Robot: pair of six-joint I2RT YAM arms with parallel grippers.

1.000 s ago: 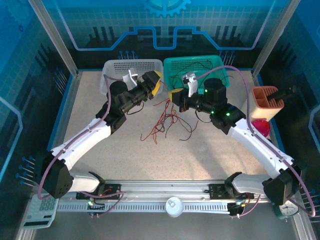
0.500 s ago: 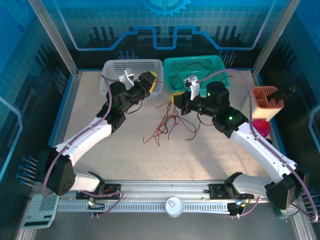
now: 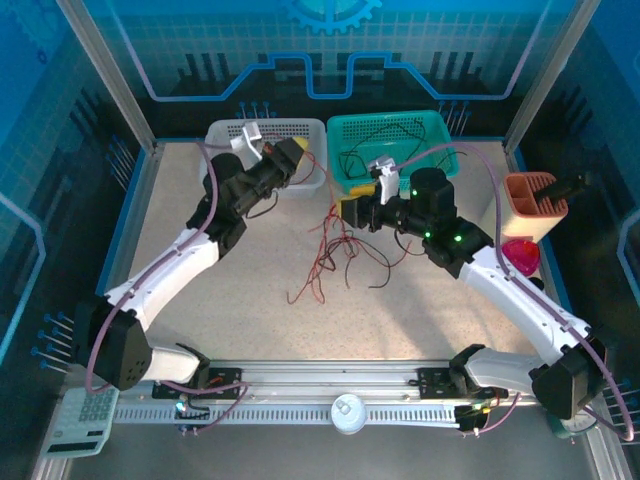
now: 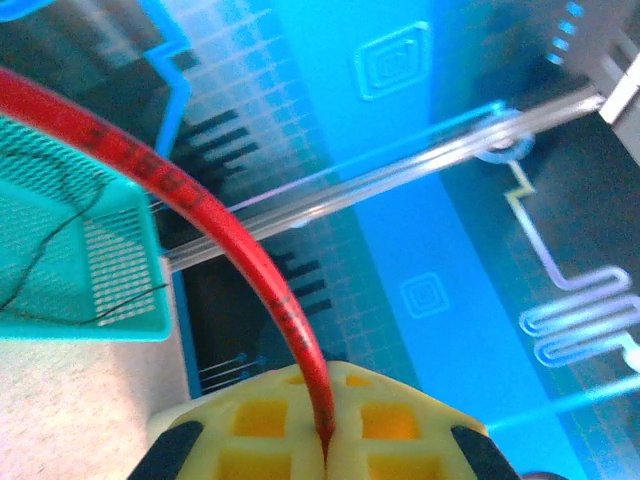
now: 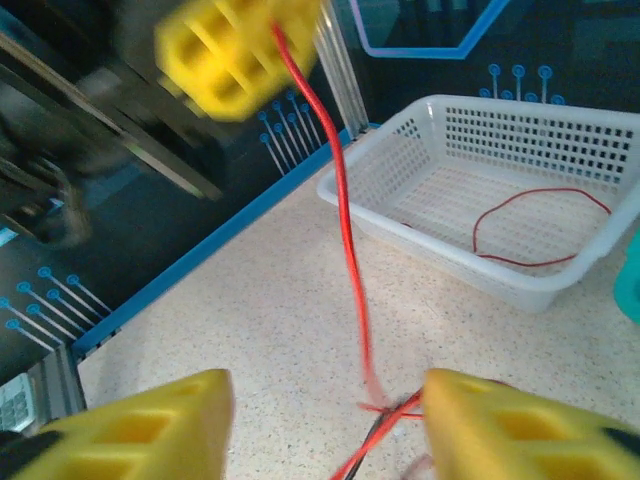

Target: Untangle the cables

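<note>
From the top external view, a speckled beige table [image 3: 430,320] edged in blue is seen, closed in by aluminium posts and translucent blue panels printed with circuit-like lines and a gear shape at the top centre. A white basket [image 3: 290,127] and a teal basket [image 3: 400,116] are set side by side at the far edge. At the right an orange holder [image 3: 530,205] is placed beside a red object [image 3: 522,258] partly hidden by the right arm. At the near left corner a calculator [image 3: 85,410] is seen whole, its keys too small to be read. The cables [image 3: 335,250], red and black, are spread in a loose tangle mid-table, and thin black strands are made out inside the teal basket. The left gripper [image 3: 297,158] is held over the white basket's near right corner, and the right gripper [image 3: 348,208] at the far end of the tangle. In the left wrist view, the left gripper [image 4: 327,445] is seen clamped on a red cable [image 4: 235,240] that arcs away to the upper left. Its fingers are cut off by the lower edge, and a corner of the teal basket [image 4: 110,270] is shown at the left. In the right wrist view, the jaws of the right gripper [image 5: 320,425] are spread well apart with nothing pinched. The red cable [image 5: 345,200] is drawn down from the blurred left gripper [image 5: 240,50] to the tangle between the fingers, where everything is smeared. A red strand [image 5: 540,230] is looped inside the white basket [image 5: 560,130].
</note>
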